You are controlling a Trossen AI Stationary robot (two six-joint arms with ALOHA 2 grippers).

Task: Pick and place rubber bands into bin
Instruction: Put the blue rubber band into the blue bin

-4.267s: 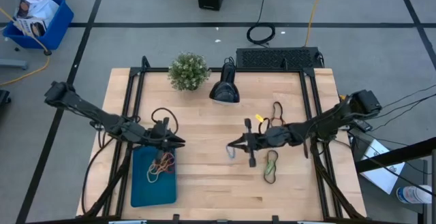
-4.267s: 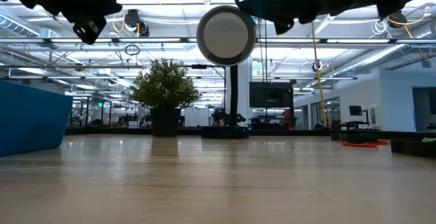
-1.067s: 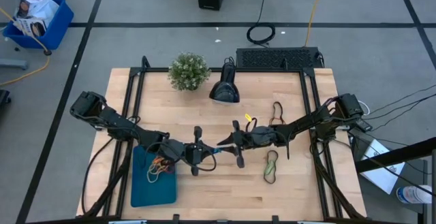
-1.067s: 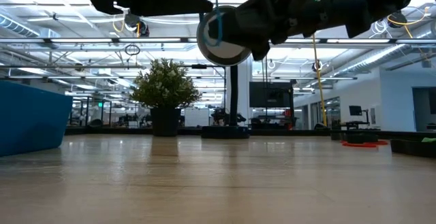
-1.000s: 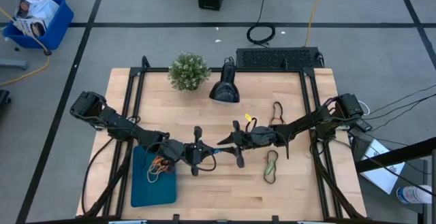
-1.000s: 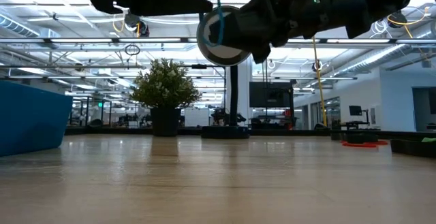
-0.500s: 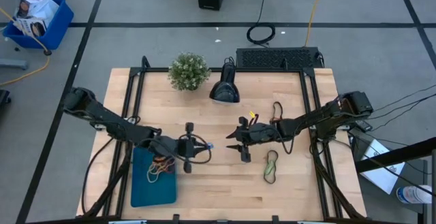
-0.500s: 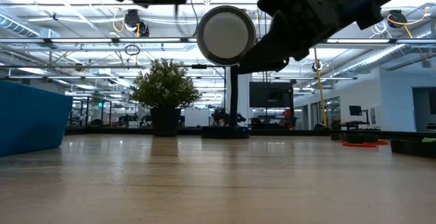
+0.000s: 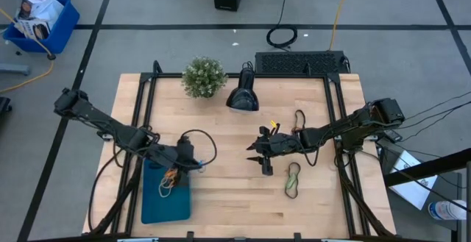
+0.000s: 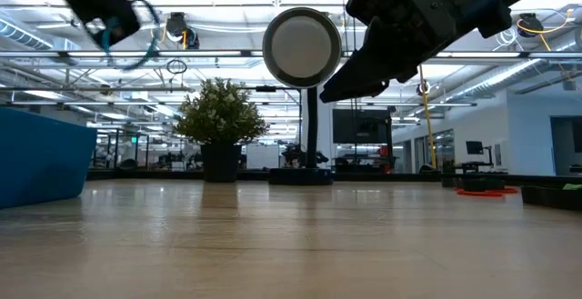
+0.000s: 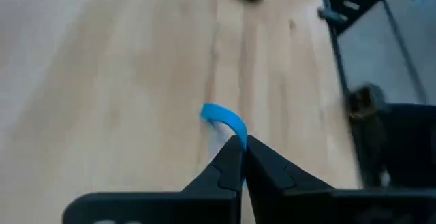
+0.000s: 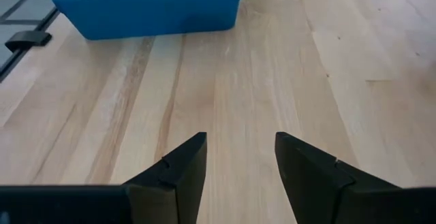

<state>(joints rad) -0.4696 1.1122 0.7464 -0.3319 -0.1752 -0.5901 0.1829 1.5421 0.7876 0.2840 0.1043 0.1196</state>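
My left gripper (image 9: pixel 196 162) hovers above the far right corner of the teal bin (image 9: pixel 156 207), shut on a blue rubber band (image 11: pixel 223 118). The bin lies at the table's near left and holds several rubber bands (image 9: pixel 174 179). My right gripper (image 9: pixel 255 151) stands open near the table's middle, above bare wood, and shows open in its wrist view (image 12: pixel 238 146). A green rubber band (image 9: pixel 293 180) lies flat on the table to its right. A dark band and a red one (image 9: pixel 299 121) lie farther back. My left gripper pinches the blue rubber band's near part (image 11: pixel 236 137) between its two fingertips. The rest of the loop arches out past the tips. The band is lifted clear of the table; it also shows below the gripper in the low view (image 10: pixel 116 32).
A potted plant (image 9: pixel 204 76) and a black round-headed stand (image 9: pixel 241 97) sit at the table's far side, with a keyboard (image 9: pixel 300 62) behind them. A small yellow piece (image 9: pixel 274 126) lies near the right arm. Bare wood lies between the two grippers.
Both grippers met at the blue band near the table's middle. My right gripper has let go and drawn back a little toward the right edge. My left gripper has carried the band toward the table's left edge, to above the bin's corner.
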